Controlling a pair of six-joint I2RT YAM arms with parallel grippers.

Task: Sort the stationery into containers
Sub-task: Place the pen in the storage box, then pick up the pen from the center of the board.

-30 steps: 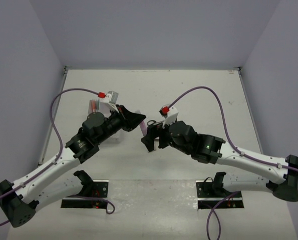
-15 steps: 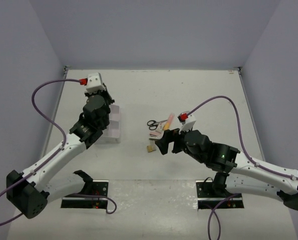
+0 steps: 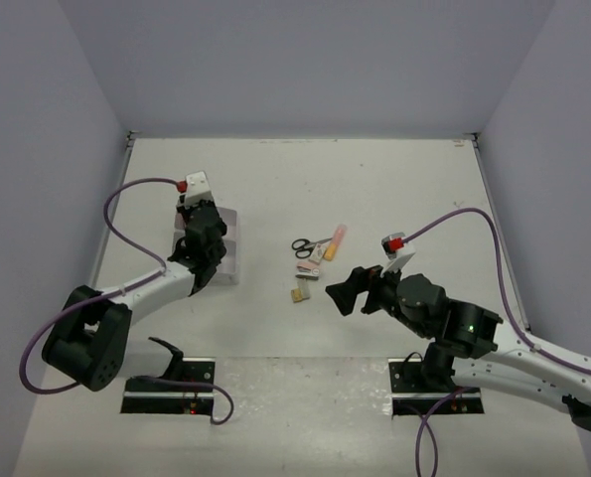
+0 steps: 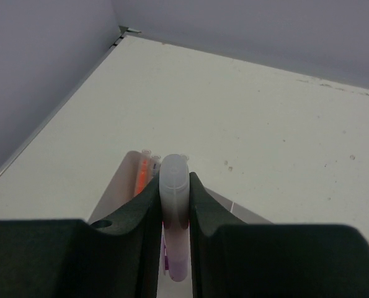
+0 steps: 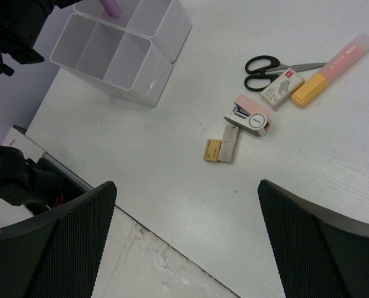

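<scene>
The clear organiser box [image 3: 232,250] stands at the left; it also shows in the right wrist view [image 5: 123,51]. My left gripper [image 3: 208,240] hangs over it, shut on a lilac marker with a clear cap [image 4: 173,198], whose lilac end [image 5: 111,7] dips into a far compartment. An orange marker [image 4: 141,177] lies in the box. My right gripper [image 3: 342,294] is open and empty, above the table near the loose items. These are black-handled scissors [image 5: 265,69], a pink marker with an orange cap [image 5: 333,65], a tan eraser [image 5: 212,149] and a grey eraser [image 5: 230,143].
A pink stapler [image 5: 252,118] and a small white staple box [image 5: 281,89] lie among the loose items in the middle of the table [image 3: 394,189]. The near table edge [image 5: 141,214] runs under my right gripper [image 5: 185,186]. Grey walls close three sides.
My left gripper has moved from the table's middle to above the organiser box, carrying the lilac marker. My right gripper has drawn back toward the near right, uncovering the loose items.
</scene>
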